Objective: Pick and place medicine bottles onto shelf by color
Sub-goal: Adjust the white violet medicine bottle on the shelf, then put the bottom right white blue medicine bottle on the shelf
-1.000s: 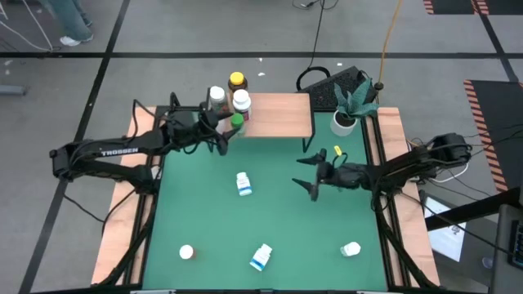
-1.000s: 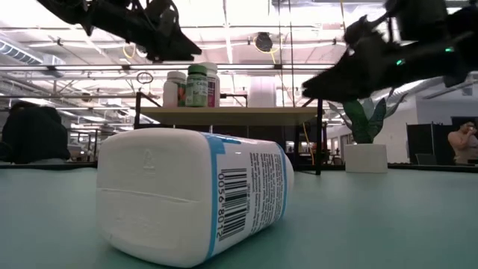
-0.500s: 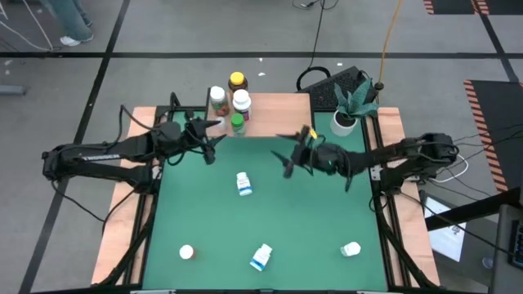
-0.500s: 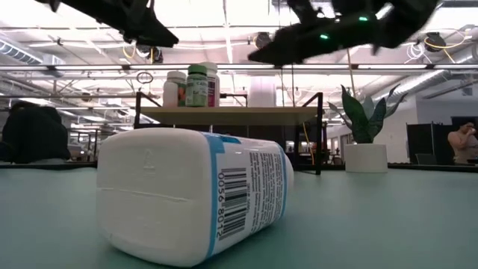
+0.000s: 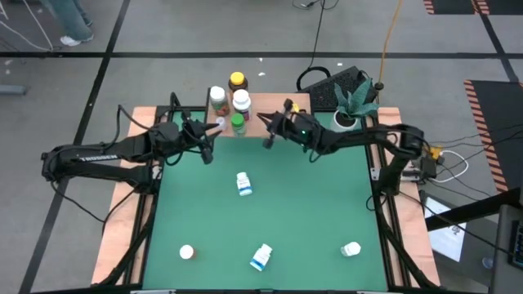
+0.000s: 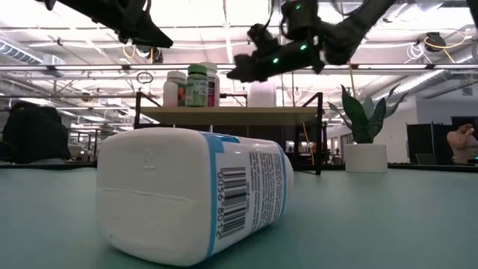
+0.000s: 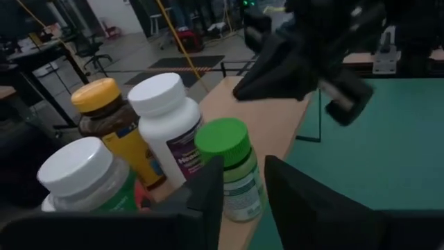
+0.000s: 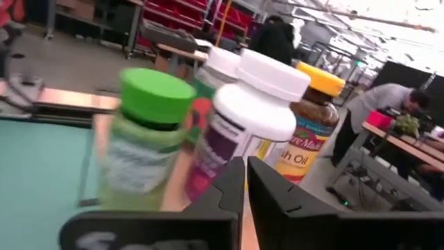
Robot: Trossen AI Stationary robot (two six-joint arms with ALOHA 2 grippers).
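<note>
My right pincer (image 5: 266, 131), fingers pressed together and empty, faces the green bottle (image 8: 143, 135): light, smooth, tippy, so grip mid-body below the cap.

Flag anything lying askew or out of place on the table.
Four medicine bottles are off the shelf, scattered on the green mat: one mid-mat, three near the front edge. At least the blue-labelled ones lie on their sides. The five on the shelf stand upright.
</note>
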